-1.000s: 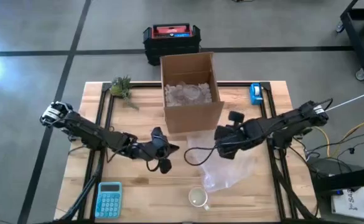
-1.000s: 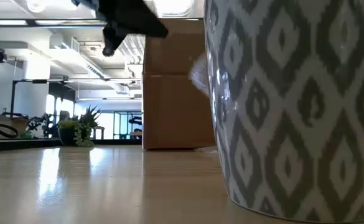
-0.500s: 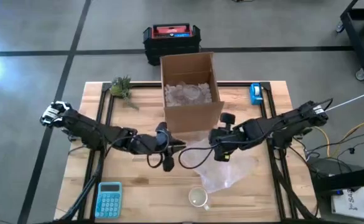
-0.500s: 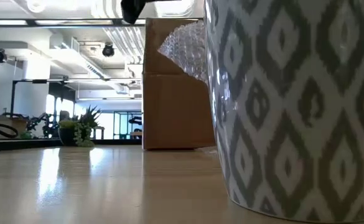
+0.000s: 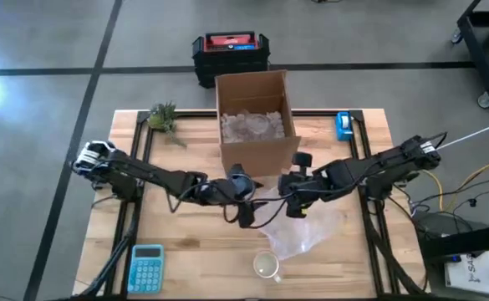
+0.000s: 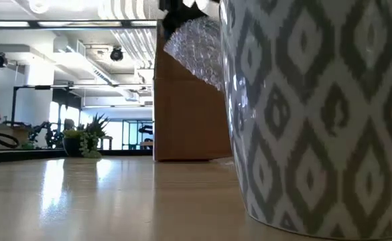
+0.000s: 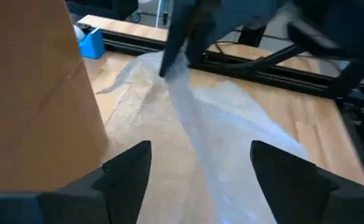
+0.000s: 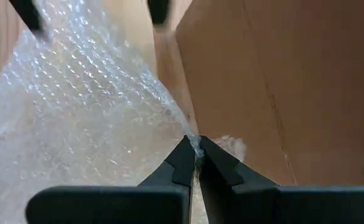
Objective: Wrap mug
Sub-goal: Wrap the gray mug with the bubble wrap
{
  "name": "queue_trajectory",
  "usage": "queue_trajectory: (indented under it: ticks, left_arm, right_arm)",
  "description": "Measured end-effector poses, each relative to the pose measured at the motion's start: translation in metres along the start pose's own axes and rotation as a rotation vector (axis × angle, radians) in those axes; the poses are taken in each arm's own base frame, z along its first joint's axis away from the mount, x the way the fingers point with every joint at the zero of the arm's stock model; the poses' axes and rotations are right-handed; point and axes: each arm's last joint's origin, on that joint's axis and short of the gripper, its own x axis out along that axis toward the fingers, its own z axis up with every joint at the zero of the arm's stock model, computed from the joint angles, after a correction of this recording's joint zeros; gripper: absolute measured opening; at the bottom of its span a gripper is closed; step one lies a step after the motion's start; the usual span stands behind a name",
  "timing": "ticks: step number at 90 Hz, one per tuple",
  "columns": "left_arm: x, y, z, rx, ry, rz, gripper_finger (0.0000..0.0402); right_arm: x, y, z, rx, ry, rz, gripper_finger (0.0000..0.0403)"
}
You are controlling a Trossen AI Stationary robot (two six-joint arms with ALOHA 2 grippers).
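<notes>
The patterned grey-and-white mug [image 5: 266, 266] stands upright near the table's front edge; it fills the right of the low view [image 6: 316, 114]. A sheet of clear bubble wrap [image 5: 304, 227] lies behind it, in front of the open cardboard box [image 5: 257, 121]. My right gripper [image 8: 194, 157] is shut on the sheet's raised part. My left gripper [image 7: 200, 168] stands open just left of it [image 5: 251, 201], its fingers on either side of the raised ridge of wrap [image 7: 197, 118], and I see no touch. My right gripper pinches an edge of the bubble wrap [image 8: 197, 144] between its two fingertips, next to the box's front wall. That part is lifted off the table [image 6: 196, 47]. The sheet slopes down from the hold, and its lower part [image 5: 311, 238] lies on the table.
A blue calculator [image 5: 146, 267] lies at the front left. A small plant [image 5: 165, 117] stands at the far left, and a blue tape dispenser [image 5: 343, 125] at the far right. More bubble wrap sits inside the box [image 5: 248, 125]. A black and red case [image 5: 230, 52] is on the floor behind.
My left gripper has travelled toward the table's right edge, up to the bubble wrap and my right gripper. My right gripper has shifted a little left and raised the pinched part of the sheet, which now shows high in the low view; the rest stays on the table.
</notes>
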Motion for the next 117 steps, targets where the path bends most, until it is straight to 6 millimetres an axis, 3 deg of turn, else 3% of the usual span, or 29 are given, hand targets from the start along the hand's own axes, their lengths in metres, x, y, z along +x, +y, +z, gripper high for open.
queue_trajectory:
  ticks: [12, 27, 31, 54, 89, 102, 117]
  left_arm:
    - [0.013, -0.001, 0.005, 0.035, 0.063, 0.031, 0.019]
    - [0.021, 0.0, 0.007, 0.081, 0.143, 0.068, 0.0039]
    - [0.021, 0.0, 0.01, 0.099, 0.15, 0.07, 0.0016]
    - [0.003, -0.005, 0.032, 0.211, 0.222, 0.071, 0.0002]
    - [-0.035, -0.004, 0.069, 0.436, 0.36, 0.069, 0.0]
    - [-0.046, -0.005, 0.081, 0.53, 0.354, 0.044, 0.0]
    - [-0.057, -0.006, 0.086, 0.586, 0.392, 0.03, 0.0]
  right_arm:
    - [-0.001, 0.0, 0.0, -0.001, -0.004, 0.001, 0.0]
    - [-0.003, 0.0, -0.001, -0.03, -0.002, 0.018, 0.0]
    - [-0.006, -0.001, -0.003, -0.064, 0.02, 0.045, 0.0]
    - [-0.047, -0.016, -0.007, -0.049, 0.036, 0.075, 0.0019]
    - [-0.107, -0.044, -0.057, 0.125, -0.01, 0.123, 0.0146]
    - [-0.101, -0.043, -0.073, 0.155, 0.006, 0.123, 0.0171]
    - [-0.06, -0.028, -0.096, 0.171, 0.091, 0.089, 0.0174]
